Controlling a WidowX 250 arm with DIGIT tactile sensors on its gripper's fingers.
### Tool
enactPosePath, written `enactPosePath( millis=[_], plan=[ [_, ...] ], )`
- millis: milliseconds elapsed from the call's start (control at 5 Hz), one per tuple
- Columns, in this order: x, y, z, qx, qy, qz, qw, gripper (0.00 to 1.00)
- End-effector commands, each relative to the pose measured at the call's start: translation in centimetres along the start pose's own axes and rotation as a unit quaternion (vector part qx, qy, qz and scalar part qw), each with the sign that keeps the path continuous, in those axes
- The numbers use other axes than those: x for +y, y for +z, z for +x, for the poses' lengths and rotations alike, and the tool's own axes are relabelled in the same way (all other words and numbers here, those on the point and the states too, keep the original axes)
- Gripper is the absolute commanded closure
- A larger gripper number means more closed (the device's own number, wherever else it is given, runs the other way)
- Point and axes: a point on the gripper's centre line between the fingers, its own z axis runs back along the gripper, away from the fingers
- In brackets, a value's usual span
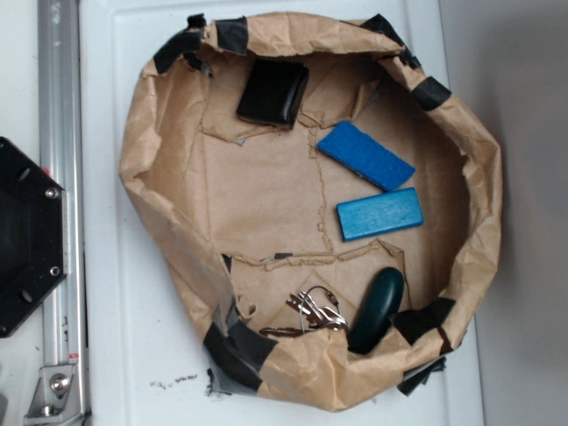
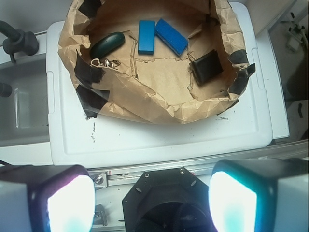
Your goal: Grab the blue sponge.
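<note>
Still far off: gripper (image 2: 152,205) is hanging back over the base, fingers spread, holding nothing. Sponge (image 1: 366,155) is lying in the paper nest (image 1: 169,222), nearly touching the cyan block (image 1: 380,214) (similar colour), so it's risking grabbing the wrong one or snagging the wall.

The gripper (image 2: 150,203) has two boxy dark fingers (image 2: 46,198) whose inner pads glow pale white with a cyan rim. Between them, at six o'clock, sits a black octagonal base (image 2: 166,200) fixed with small silver screws.
</note>
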Motion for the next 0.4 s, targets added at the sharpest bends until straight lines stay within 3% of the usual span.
enactPosePath(
  millis=[0, 200],
  plan=[
    [0.0, 0.0, 0.0, 0.0, 0.0, 0.0, 1.0, 0.0],
    [1.1, -3.2, 4.7, -0.055, -0.072, 0.013, 0.996, 0.0]
  ],
)
